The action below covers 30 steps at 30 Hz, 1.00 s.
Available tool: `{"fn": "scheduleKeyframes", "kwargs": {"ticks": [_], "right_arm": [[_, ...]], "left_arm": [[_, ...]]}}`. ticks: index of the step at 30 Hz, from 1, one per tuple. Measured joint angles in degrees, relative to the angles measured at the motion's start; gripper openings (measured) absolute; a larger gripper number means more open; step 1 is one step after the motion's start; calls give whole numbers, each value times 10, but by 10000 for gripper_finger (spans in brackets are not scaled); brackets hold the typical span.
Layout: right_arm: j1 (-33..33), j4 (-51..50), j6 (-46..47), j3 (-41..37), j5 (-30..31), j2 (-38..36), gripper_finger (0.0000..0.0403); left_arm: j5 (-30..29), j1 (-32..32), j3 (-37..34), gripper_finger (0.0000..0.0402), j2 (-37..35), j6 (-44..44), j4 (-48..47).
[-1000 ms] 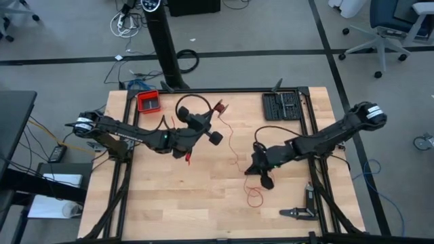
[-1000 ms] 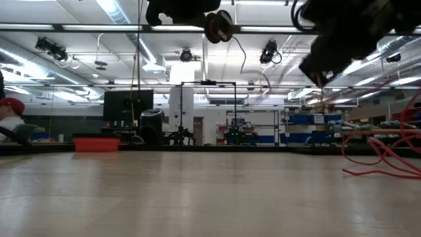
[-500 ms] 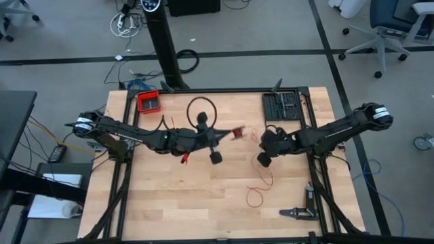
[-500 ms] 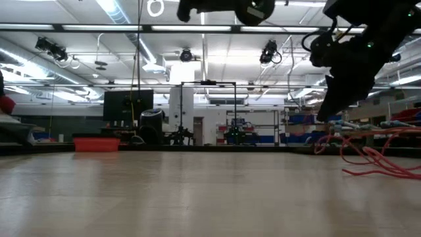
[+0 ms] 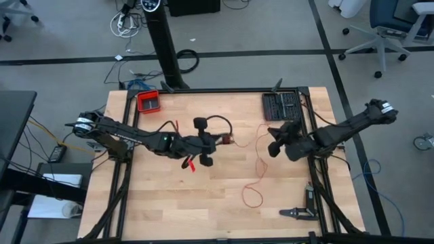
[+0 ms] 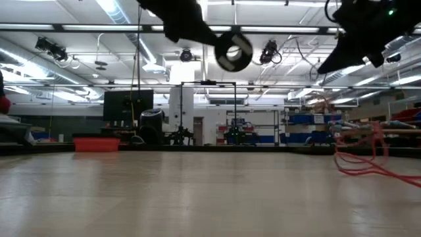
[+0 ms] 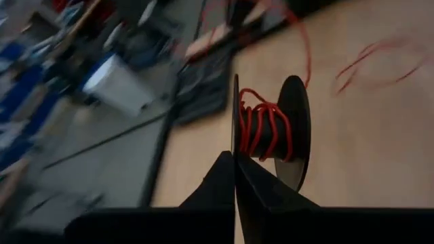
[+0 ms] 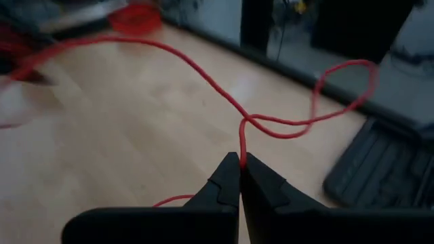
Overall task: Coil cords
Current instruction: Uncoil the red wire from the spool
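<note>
The red cord (image 5: 258, 165) is very thin. Part of it is wound on a small black spool (image 7: 271, 129); the rest runs loose across the table's middle to a loop (image 5: 251, 200) lying on the wood. My left gripper (image 7: 235, 157) is shut on the spool at the table's middle (image 5: 226, 141), high in the low view (image 6: 233, 50). My right gripper (image 8: 241, 160), right of centre (image 5: 273, 148), is shut on the loose cord. My left gripper pinches the rim of one spool flange (image 7: 235, 144) between its two fingers. It comes from the table's left, slanting a little downward. The spool hangs clear above the table, with its red windings (image 7: 261, 132) showing between the two discs. My right gripper pinches a single strand of the cord (image 8: 242, 150) between its fingertips. It reaches in from the table's right, slanting slightly down. From the fingers the strand rises to a crossing (image 8: 246, 122) and runs off slack both ways, lifted off the wood here.
A red tray (image 5: 148, 102) sits at the far left and a black tool case (image 5: 281, 106) at the far right. Pliers (image 5: 298, 212) lie near the front right. Bare wood lies between the arms and toward the near edge.
My right gripper has risen and moved toward the table's far right, turning its wrist and drawing the pinched strand up off the wood. My left gripper has rolled and tipped, swinging the spool toward the near edge. Both have stayed shut. The cord's loop near the front has stayed put.
</note>
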Motion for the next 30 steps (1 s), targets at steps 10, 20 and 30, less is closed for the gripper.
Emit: {"fn": "scheduleKeyframes", "kwargs": {"ticks": [10,20,30], "right_arm": [[115,206,-228,0,86,-37,3],[156,465,-473,0,-225,-17,3],[142,488,-462,0,-333,40,3]], "left_arm": [[-144,11,0,3,0,-3,-28],[-207,14,0,3,0,-39,16],[-213,14,0,3,0,-131,146]]}}
